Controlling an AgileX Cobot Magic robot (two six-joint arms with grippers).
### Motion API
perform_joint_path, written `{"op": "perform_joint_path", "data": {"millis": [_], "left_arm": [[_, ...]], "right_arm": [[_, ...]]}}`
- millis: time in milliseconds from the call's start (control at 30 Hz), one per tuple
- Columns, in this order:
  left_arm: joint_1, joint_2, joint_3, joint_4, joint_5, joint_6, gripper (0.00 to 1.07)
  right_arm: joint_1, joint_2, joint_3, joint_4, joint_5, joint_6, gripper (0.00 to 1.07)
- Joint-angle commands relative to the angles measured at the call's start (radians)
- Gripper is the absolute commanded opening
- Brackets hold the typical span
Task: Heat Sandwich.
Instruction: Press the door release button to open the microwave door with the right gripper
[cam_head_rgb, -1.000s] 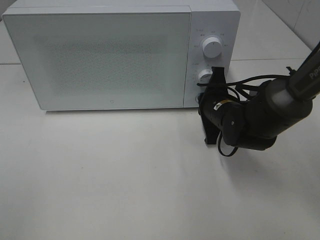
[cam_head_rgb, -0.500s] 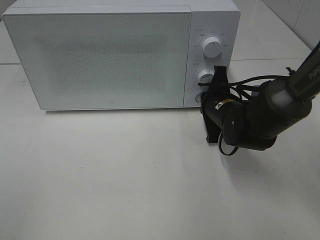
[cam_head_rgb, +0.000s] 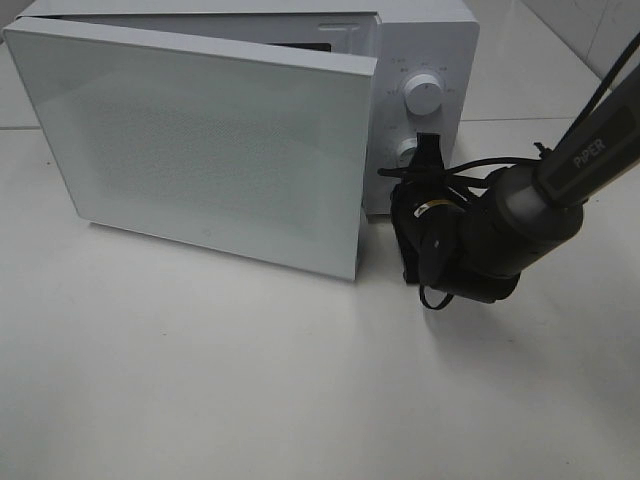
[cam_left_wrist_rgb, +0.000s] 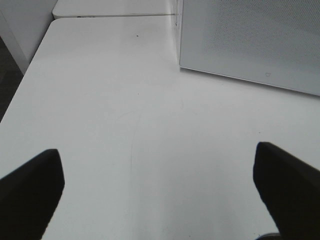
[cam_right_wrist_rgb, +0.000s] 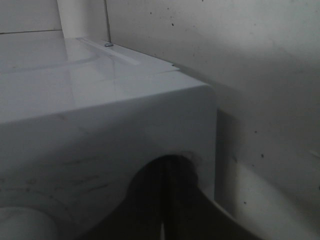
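Observation:
The sandwich is out of view in every frame. The white microwave (cam_head_rgb: 425, 40) stands at the back of the table, and its door (cam_head_rgb: 200, 150) hangs partly open, swung out toward the front. My right gripper (cam_head_rgb: 398, 195) is shut, with its tips against the lower end of the control panel below the knobs. In the right wrist view the right gripper (cam_right_wrist_rgb: 167, 167) touches the white panel (cam_right_wrist_rgb: 100, 125) with nothing held. In the left wrist view my left gripper (cam_left_wrist_rgb: 160, 200) is open over bare table, with the door (cam_left_wrist_rgb: 250, 45) ahead of it.
Two round knobs, an upper knob (cam_head_rgb: 424, 95) and a lower knob (cam_head_rgb: 410, 152), sit on the control panel. The white table (cam_head_rgb: 250, 380) stretches in front of the microwave. The right arm and its cables (cam_head_rgb: 500, 230) lie beside the microwave's right front corner.
The microwave door was flush shut and has sprung open, its right edge swinging out toward the front. The right gripper has shifted slightly left against the panel.

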Motion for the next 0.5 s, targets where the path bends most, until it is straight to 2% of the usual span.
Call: {"op": "perform_joint_path", "data": {"millis": [33,200,500], "left_arm": [[0.004,-0.025,0.004,-0.004,-0.010,-0.008,0.98],[0.004,-0.025,0.004,-0.004,-0.010,-0.008,0.98],[0.004,-0.025,0.004,-0.004,-0.010,-0.008,0.98]], "right_arm": [[-0.040,0.008,-0.097,-0.074,-0.216,-0.017,0.00],[-0.040,0.005,-0.093,-0.079,-0.168,-0.017,0.00],[-0.040,-0.058,-0.011,-0.094,0.008,-0.002,0.00]]}}
